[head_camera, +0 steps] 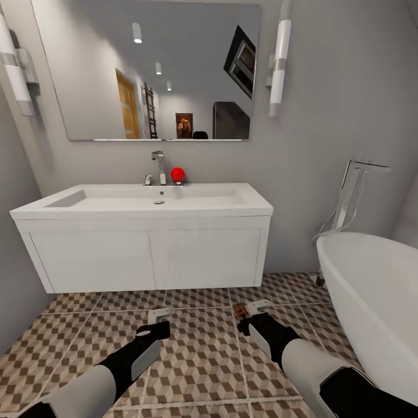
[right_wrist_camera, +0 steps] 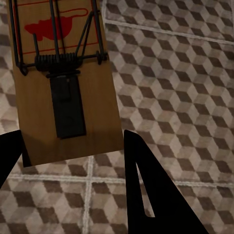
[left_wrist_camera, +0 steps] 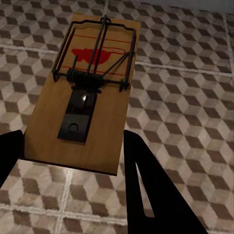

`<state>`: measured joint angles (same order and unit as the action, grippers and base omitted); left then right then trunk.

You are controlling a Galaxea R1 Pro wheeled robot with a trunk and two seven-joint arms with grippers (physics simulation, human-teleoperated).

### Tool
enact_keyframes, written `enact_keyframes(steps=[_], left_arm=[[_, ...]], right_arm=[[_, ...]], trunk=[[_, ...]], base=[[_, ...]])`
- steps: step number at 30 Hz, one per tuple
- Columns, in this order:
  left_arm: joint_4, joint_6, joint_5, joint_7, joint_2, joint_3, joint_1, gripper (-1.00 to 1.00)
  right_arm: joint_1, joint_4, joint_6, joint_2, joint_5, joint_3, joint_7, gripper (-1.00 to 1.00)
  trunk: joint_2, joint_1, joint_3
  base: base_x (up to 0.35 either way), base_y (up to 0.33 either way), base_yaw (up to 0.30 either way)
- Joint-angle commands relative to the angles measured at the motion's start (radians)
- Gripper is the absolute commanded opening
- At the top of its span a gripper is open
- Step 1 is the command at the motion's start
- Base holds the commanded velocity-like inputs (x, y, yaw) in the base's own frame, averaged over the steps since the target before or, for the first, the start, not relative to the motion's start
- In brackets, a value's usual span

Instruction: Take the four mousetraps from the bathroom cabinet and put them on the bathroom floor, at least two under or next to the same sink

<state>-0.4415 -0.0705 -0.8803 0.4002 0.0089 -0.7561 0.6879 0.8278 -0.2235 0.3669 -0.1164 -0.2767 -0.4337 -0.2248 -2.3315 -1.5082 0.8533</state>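
Head view, room: we are facing a white sink cabinet (head_camera: 145, 249) hung on a grey wall, with a basin (head_camera: 151, 200), a chrome tap (head_camera: 159, 167) and a red ball (head_camera: 177, 173) on the counter, and a mirror (head_camera: 154, 69) above.
Head view, side: a white bathtub (head_camera: 371, 302) with a chrome filler (head_camera: 354, 194) is standing at the right.
Head view, bathroom floor (head_camera: 203, 354): cube-pattern tiles are running under and in front of the sink cabinet.
Head view, left gripper (head_camera: 158, 323): we are holding it low over the tiles in front of the sink cabinet; a wooden mousetrap is at its tip, as the left wrist view shows.
Head view, right gripper (head_camera: 248, 318): we are holding it likewise, near the bathtub side, with a small mousetrap (head_camera: 240, 310) at its tip.
Left wrist view, fingers (left_wrist_camera: 146, 185): two dark fingers are flanking the near end of a wooden mousetrap (left_wrist_camera: 92, 92); its edges are meeting them, so we are gripping it, narrow. Tiles are lying beneath.
Right wrist view, fingers (right_wrist_camera: 146, 185): we are clasping the near end of a second wooden mousetrap (right_wrist_camera: 63, 78) the same way, above the tiles; whether either trap is touching the floor, we cannot tell.
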Motion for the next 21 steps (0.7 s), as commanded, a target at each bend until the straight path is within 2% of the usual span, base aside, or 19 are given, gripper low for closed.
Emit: enact_keyframes(steps=[1,5,21], left_arm=[[-0.003,-0.006,0.002,0.008,0.001,-0.006,0.001,-1.00],[-0.003,-0.007,0.000,0.008,0.000,-0.006,0.001,-1.00],[-0.003,-0.008,0.000,0.008,-0.001,-0.006,0.001,-1.00]], right_arm=[[0.001,-0.002,0.004,0.000,-0.014,-0.008,-0.006,-1.00],[0.001,-0.002,0.004,0.001,-0.014,-0.008,-0.003,-1.00],[0.001,-0.002,0.005,0.000,-0.013,-0.010,0.002,-1.00]], trunk=[[0.000,0.000,0.001],[0.000,0.000,0.001],[-0.112,-0.061,0.051]], base=[[0.000,0.000,0.000],[0.000,0.000,0.000],[0.000,0.000,0.000]])
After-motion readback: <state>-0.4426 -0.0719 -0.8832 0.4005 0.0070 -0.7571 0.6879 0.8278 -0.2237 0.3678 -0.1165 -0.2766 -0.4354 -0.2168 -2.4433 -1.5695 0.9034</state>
